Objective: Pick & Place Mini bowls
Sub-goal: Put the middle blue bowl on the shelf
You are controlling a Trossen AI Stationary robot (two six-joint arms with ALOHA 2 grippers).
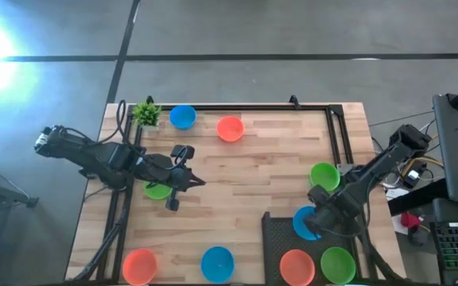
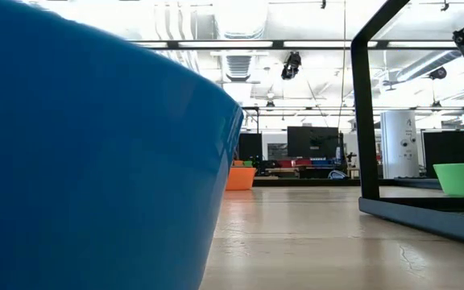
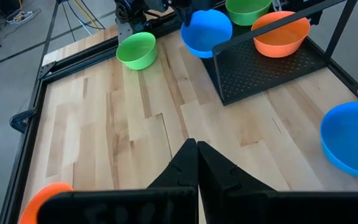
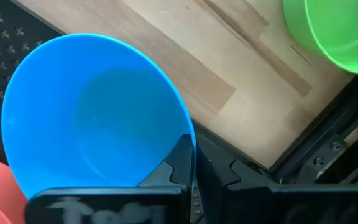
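My right gripper is shut on a blue mini bowl over the far edge of the black perforated tray. An orange bowl and a green bowl sit in the tray. Another green bowl rests on the wood beyond it. My left gripper hangs shut over the table's left half, holding nothing, with a green bowl under its arm. More bowls rest on their bases: blue and orange at the far edge, orange and blue at the near edge. My right gripper pinches the blue bowl's rim between its two fingers, one finger inside the bowl and one outside. The fingers come from above, pointing down. The bowl sits open side up at the tray's edge; whether its base touches anything, I cannot tell.
A small green potted plant stands at the far left corner. A black rail runs along the far and right sides of the table. Bare wood lies in the table's middle.
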